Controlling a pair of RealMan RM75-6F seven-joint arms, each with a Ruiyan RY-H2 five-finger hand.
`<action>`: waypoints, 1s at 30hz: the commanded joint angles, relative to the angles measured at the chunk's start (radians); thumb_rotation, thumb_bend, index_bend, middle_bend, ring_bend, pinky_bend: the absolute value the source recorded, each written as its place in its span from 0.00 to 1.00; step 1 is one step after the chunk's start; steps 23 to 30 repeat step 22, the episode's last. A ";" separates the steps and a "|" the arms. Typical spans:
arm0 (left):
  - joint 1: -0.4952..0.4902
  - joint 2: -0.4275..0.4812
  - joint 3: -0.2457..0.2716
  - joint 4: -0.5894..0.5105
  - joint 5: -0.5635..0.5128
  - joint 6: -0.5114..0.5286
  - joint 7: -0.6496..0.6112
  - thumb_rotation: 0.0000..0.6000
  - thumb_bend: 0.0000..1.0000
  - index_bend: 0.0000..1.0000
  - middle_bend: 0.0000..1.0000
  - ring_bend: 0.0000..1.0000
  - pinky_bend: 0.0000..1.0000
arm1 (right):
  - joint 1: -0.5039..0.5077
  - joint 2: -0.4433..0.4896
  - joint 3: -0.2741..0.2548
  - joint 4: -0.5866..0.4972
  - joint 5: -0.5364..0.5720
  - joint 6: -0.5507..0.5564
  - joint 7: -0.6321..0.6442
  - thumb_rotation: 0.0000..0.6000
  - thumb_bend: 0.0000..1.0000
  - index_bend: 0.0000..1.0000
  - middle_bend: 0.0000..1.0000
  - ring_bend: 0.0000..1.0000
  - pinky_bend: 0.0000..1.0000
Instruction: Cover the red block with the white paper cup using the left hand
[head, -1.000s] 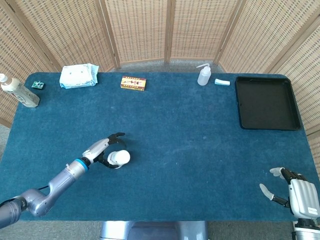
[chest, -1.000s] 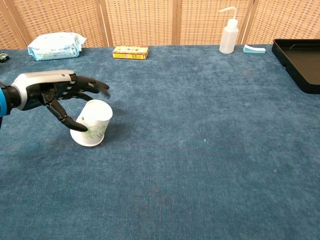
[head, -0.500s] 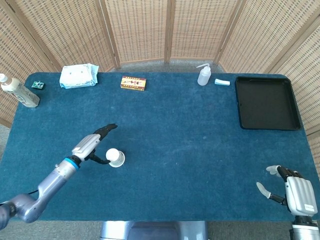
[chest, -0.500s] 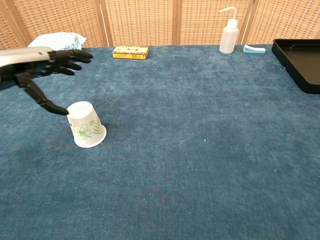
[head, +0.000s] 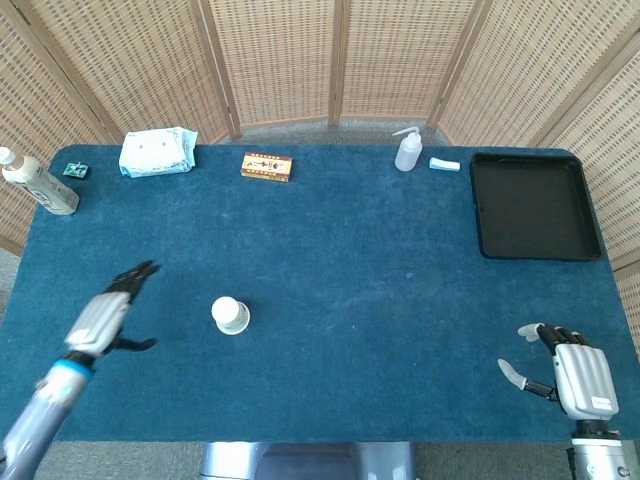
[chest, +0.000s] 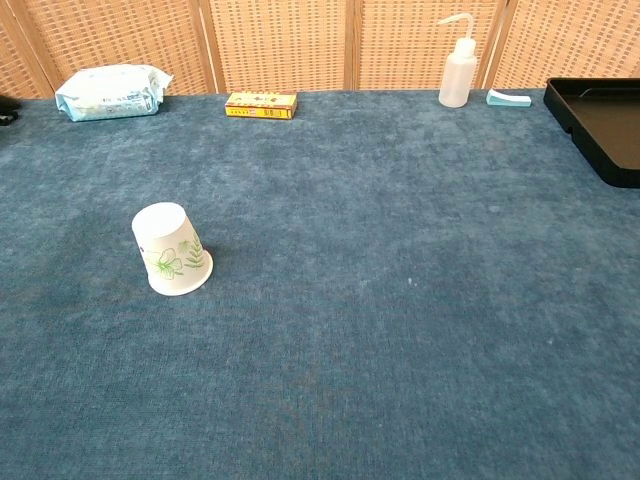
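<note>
The cup (chest: 171, 250) stands upside down on the worktop (chest: 400, 300), so the covering seems done; the block is hidden. The left hand (head: 108, 313) is released, fingers spread, well apart from it. Next it only needs to retreat.

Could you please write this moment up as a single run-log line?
cup: upside down on table, free | red block: not visible | left hand: open, apart from cup | right hand: open, idle
</note>
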 joint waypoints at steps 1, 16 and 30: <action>0.095 0.039 0.061 -0.037 0.064 0.120 0.022 1.00 0.15 0.00 0.01 0.00 0.05 | 0.002 -0.005 -0.002 -0.001 -0.009 0.003 -0.003 0.23 0.28 0.37 0.42 0.38 0.36; 0.275 0.043 0.129 -0.007 0.226 0.378 0.021 1.00 0.15 0.02 0.03 0.00 0.05 | 0.007 -0.018 -0.015 -0.006 -0.053 0.020 -0.012 0.24 0.28 0.37 0.42 0.38 0.36; 0.270 0.037 0.118 -0.015 0.238 0.367 0.034 1.00 0.15 0.02 0.03 0.00 0.05 | 0.007 -0.017 -0.015 -0.005 -0.052 0.024 -0.007 0.24 0.28 0.37 0.42 0.38 0.36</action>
